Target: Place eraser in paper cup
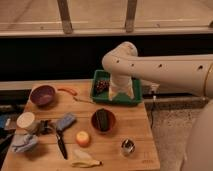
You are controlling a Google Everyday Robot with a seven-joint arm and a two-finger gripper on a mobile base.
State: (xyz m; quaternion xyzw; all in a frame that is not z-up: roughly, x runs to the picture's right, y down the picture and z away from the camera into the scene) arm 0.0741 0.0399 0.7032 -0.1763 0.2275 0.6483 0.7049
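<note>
The eraser (pixel 102 120), a dark block, lies inside the red-orange bowl (pixel 94 125) at the middle of the wooden table. The paper cup (pixel 25 120), cream-white, stands near the table's left edge, well apart from the eraser. My white arm reaches in from the right and bends downward. Its end with the gripper (pixel 122 94) hangs over the green tray (pixel 116 101) at the back of the table, behind and to the right of the red-orange bowl. Nothing shows in the gripper.
A purple bowl (pixel 42 94) and an orange carrot-like piece (pixel 67 91) sit at the back left. Dark grapes (pixel 102 85) lie in the tray. A blue-grey block (pixel 65 121), a black-handled knife (pixel 61 145), a round fruit (pixel 82 138), a banana (pixel 85 161), a metal piece (pixel 128 146) and a blue cloth (pixel 24 142) lie in front.
</note>
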